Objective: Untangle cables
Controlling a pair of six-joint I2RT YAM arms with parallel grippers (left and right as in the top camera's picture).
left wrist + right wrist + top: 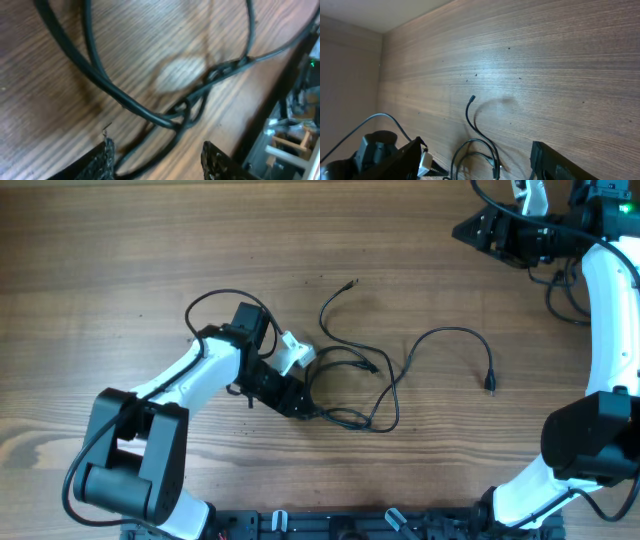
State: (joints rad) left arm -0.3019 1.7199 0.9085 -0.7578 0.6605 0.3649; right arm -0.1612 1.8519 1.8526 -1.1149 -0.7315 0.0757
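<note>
Thin black cables [350, 370] lie in loose, crossed loops at the table's middle. One free end with a small plug [350, 283] points to the back, and another plug [491, 385] lies to the right. My left gripper [305, 408] is open, low over the left side of the tangle. In the left wrist view the crossed cables [185, 107] run toward the gap between the open fingers [160, 150], and one strand lies between them. My right gripper [465, 228] is open and empty, raised at the back right, far from the cables [480, 135].
The small white block [293, 352] by the left wrist is part of the left gripper. The table is brown wood [120, 260]. A black rail [330, 525] runs along the table's front edge. The right arm's base [590, 440] stands at the front right.
</note>
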